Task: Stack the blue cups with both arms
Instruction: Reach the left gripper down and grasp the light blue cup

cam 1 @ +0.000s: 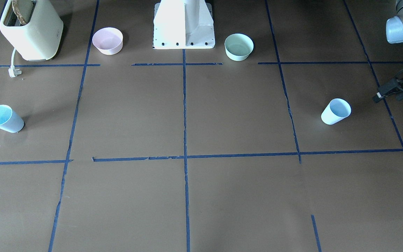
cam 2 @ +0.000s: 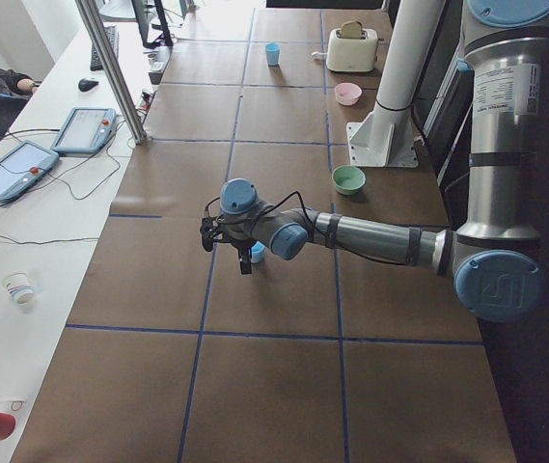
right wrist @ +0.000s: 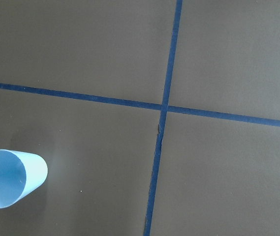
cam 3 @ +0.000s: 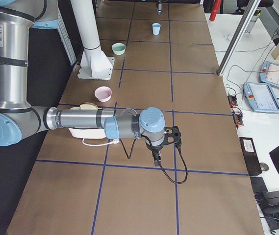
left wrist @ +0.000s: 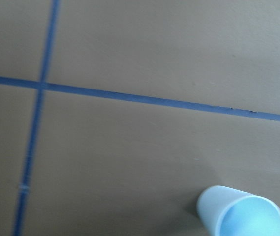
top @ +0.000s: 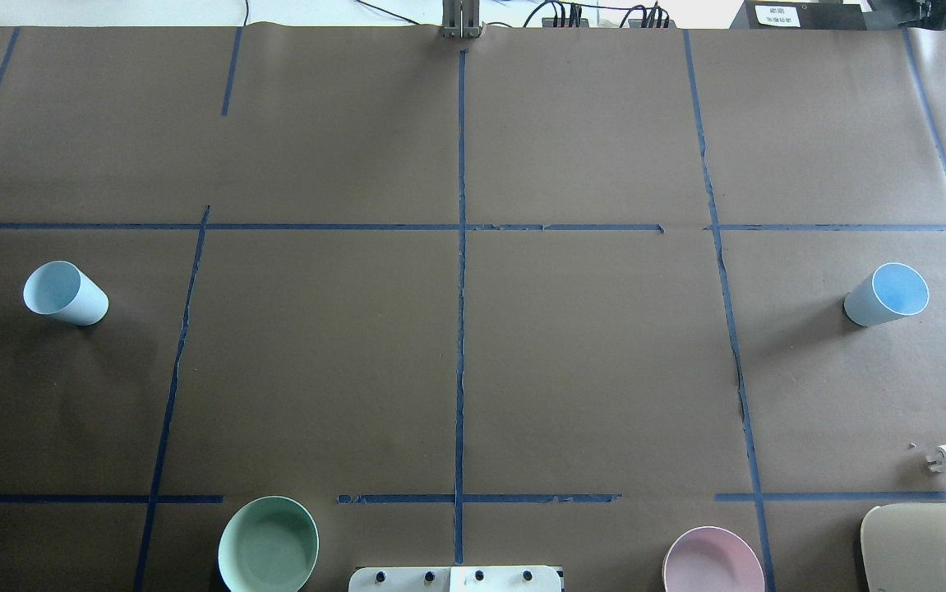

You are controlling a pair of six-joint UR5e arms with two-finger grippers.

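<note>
I see cup [cam 1: 335, 111] near left end effector [cam 1: 380, 94], no contact. Left end effector is open, and so is right end effector [cam 3: 156, 154].

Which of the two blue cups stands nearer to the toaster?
The blue cup on the robot's right, at the same table end as the toaster. The other cup stands at the opposite end, past the mint-green bowl.

The left hand [cam 1: 380, 93] shows near the front view's edge, and its jaws stand open. The right hand [cam 3: 156, 156] shows in the right view, its jaws open too. The left blue cup [left wrist: 240, 215] is blurred and cropped at the wrist view's bottom edge.
</note>
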